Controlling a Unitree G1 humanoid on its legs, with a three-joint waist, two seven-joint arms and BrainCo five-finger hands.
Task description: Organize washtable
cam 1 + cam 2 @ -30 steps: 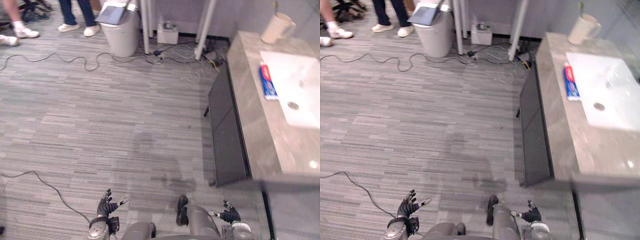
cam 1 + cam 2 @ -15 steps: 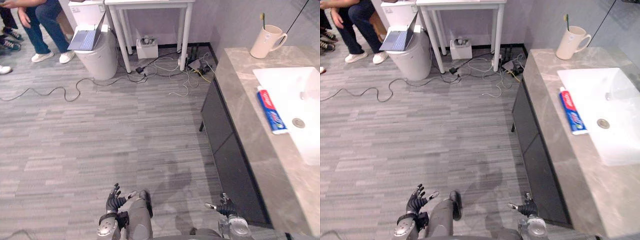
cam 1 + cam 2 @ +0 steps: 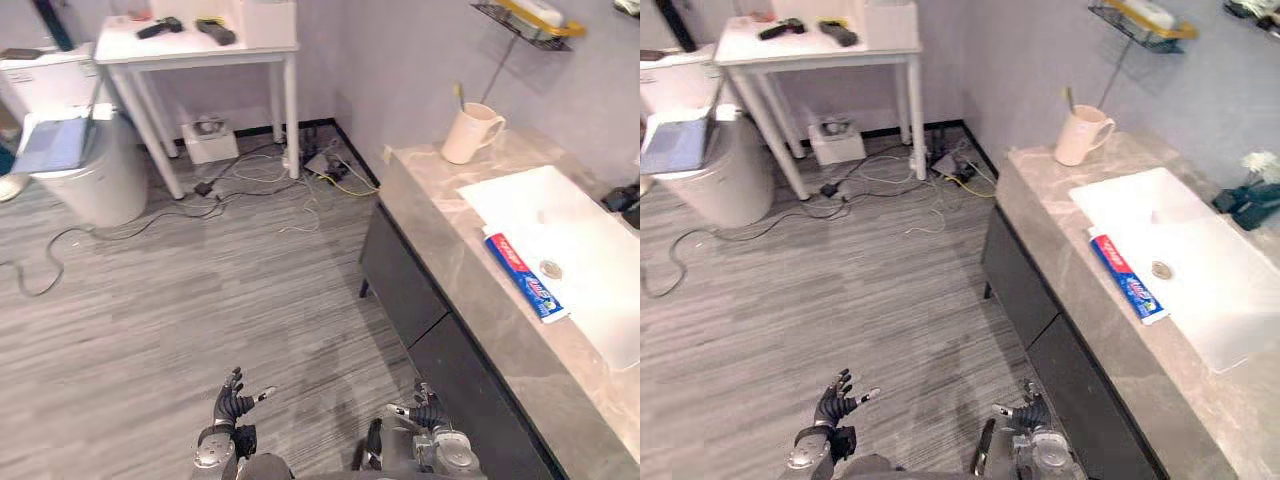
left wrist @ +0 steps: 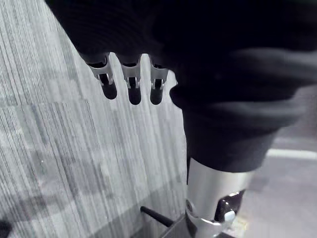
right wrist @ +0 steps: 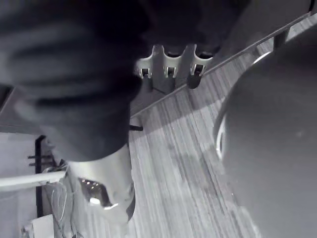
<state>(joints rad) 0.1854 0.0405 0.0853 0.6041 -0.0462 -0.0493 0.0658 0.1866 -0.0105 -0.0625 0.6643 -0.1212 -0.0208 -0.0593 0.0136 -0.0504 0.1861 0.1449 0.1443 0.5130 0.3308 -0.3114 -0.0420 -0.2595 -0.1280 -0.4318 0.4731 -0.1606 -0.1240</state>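
G1 stands on the floor beside the bench (image 3: 440,230), both hands low and empty. The left hand (image 3: 232,402) hangs with its fingers spread wide. The right hand (image 3: 422,410) hangs loose-fingered near the bench's near end and holds nothing.

The toothpaste (image 3: 526,278) lies flat on the bench top at the front rim of the sink (image 3: 600,250). Its long axis runs along the bench's front edge. One end points toward the cup (image 3: 468,134), which stands upright at the far end with a toothbrush (image 3: 460,94) in it.

The tube lies ahead of the right hand and to its right, well apart and higher, so the right arm is plainly the nearer. Tidying looks not yet begun. The next move likely calls for a reach up and across with the right hand, fingers set across the tube's length.
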